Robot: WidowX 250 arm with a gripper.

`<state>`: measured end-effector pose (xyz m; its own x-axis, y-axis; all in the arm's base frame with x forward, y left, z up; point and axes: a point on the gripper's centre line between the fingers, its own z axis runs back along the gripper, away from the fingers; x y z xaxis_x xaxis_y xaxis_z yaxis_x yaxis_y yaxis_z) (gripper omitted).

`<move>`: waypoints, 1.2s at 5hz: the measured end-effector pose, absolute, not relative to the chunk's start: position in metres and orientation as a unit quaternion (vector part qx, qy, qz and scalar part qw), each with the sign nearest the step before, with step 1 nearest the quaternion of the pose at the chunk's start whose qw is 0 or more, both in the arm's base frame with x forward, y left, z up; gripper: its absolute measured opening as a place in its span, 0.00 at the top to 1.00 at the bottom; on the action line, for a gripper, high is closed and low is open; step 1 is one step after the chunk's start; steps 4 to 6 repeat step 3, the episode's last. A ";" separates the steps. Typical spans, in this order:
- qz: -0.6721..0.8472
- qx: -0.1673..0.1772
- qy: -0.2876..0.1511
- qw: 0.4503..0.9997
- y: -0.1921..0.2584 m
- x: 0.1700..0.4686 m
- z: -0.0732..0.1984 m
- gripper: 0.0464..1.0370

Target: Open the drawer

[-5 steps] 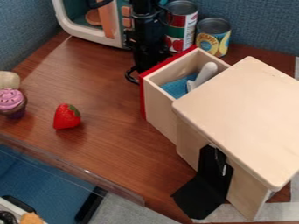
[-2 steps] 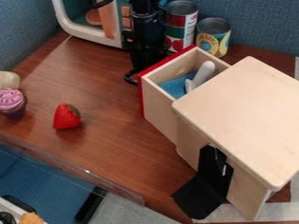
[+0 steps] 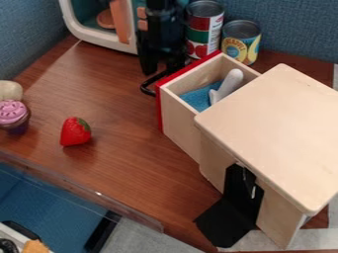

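Observation:
The black gripper (image 3: 162, 68) hangs at the top centre, just above and behind the drawer's black loop handle (image 3: 147, 88). Its two fingers stand apart, open, with the lower one free of the handle as far as I can see. The drawer (image 3: 178, 121) sticks well out of the light wooden box (image 3: 271, 128), and its red front (image 3: 159, 111) faces left. Inside the drawer lie a blue item (image 3: 196, 99) and a white-handled object (image 3: 228, 85). Part of the red front's far end is close to the gripper.
Two cans, one red and green (image 3: 203, 29) and one yellow (image 3: 240, 42), stand behind the drawer. A toy microwave (image 3: 99, 37) is at the back left. A strawberry (image 3: 76, 132) and a cupcake (image 3: 13, 116) sit on the left of the table.
The drawer has not moved. My gripper has since risen a little off the handle, and its fingers have spread.

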<state>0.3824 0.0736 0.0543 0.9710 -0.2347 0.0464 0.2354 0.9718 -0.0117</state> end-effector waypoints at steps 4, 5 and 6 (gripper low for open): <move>-0.189 0.012 -0.099 0.977 0.056 0.336 0.134 0.04; -0.189 0.012 -0.099 0.977 0.056 0.336 0.134 0.04; -0.189 0.012 -0.099 0.977 0.056 0.336 0.134 0.04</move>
